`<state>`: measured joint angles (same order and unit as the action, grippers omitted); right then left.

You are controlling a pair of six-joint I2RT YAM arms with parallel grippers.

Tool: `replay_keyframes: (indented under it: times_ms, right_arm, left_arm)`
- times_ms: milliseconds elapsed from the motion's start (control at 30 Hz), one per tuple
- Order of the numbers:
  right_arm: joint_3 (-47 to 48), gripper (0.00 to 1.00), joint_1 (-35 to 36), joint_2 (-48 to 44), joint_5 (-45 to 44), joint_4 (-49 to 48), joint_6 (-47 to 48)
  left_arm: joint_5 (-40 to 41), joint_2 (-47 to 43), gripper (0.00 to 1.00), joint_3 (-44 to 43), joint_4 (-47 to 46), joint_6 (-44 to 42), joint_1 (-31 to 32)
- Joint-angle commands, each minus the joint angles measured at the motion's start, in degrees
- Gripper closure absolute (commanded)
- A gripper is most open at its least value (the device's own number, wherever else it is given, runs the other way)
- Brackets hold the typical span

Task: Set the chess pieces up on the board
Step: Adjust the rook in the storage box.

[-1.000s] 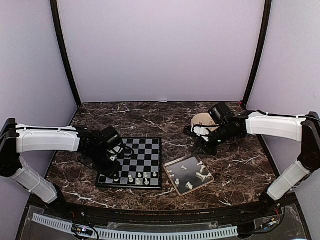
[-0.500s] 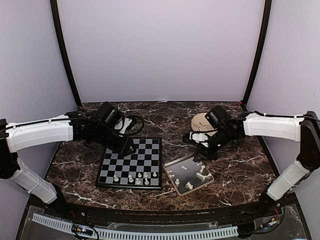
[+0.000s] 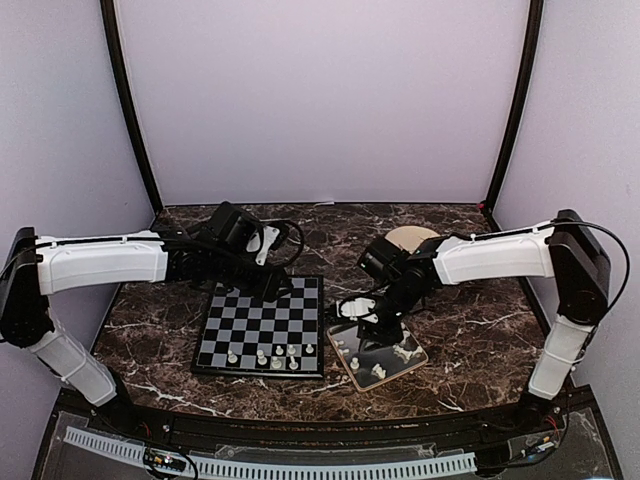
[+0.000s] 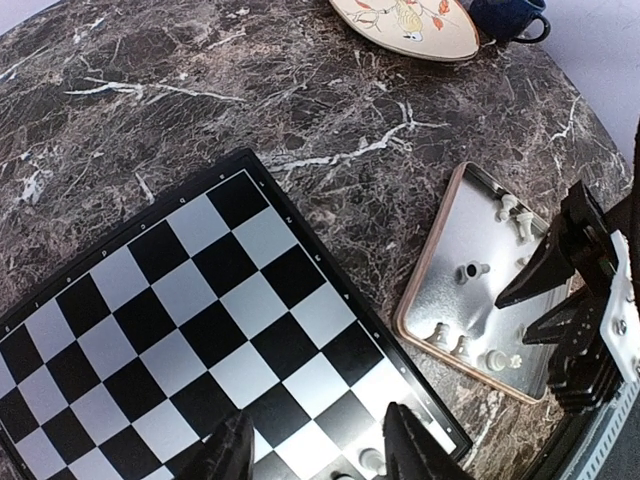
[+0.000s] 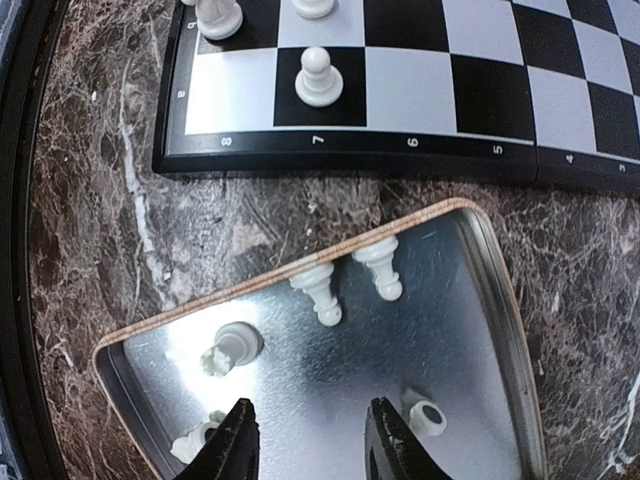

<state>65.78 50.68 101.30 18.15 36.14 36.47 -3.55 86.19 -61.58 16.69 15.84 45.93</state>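
Note:
The checkered board (image 3: 250, 320) lies left of centre, with several white pieces (image 3: 262, 356) standing in its near rows. More pieces (image 3: 402, 352) lie loose in the metal tray (image 3: 345, 362) to its right. My left gripper (image 3: 278, 290) hangs open and empty over the board's far right corner; in its wrist view its open fingers (image 4: 230, 455) frame board squares (image 4: 200, 300). My right gripper (image 3: 365, 322) is open and empty just above the tray's left part. Its wrist view shows two pawns (image 5: 320, 290) lying by the tray rim (image 5: 300, 265) and a crowned piece (image 5: 232, 345) to the left.
A round beige plate (image 3: 410, 238) lies behind the right arm, and a dark blue cup (image 4: 505, 15) stands beside it in the left wrist view. A pawn (image 5: 317, 78) stands on the board's edge square nearest the tray. The table is dark marble with walls all round.
My left gripper has left the board's near left rows, risen and swung to the far right corner. My right gripper has moved from beside the plate down and left over the tray.

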Motion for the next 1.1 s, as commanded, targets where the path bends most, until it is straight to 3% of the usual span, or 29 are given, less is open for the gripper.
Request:
replay_keyframes:
  times_ms: [0,367,1067]
  right_arm:
    - [4.0,0.62,1.9,2.4,0.6,2.6,1.9]
    - [5.7,0.62,4.4,5.4,1.2,5.2,2.3]
    - [3.3,0.64,4.8,-0.6,0.0,6.2,2.2]
  left_arm:
    - [0.6,0.1,0.53,-1.6,-2.8,-0.9,-1.0]
    - [0.6,-2.4,0.53,3.6,-5.2,0.6,-1.7]
    - [0.4,-4.1,0.54,6.2,-6.4,2.1,-1.9]
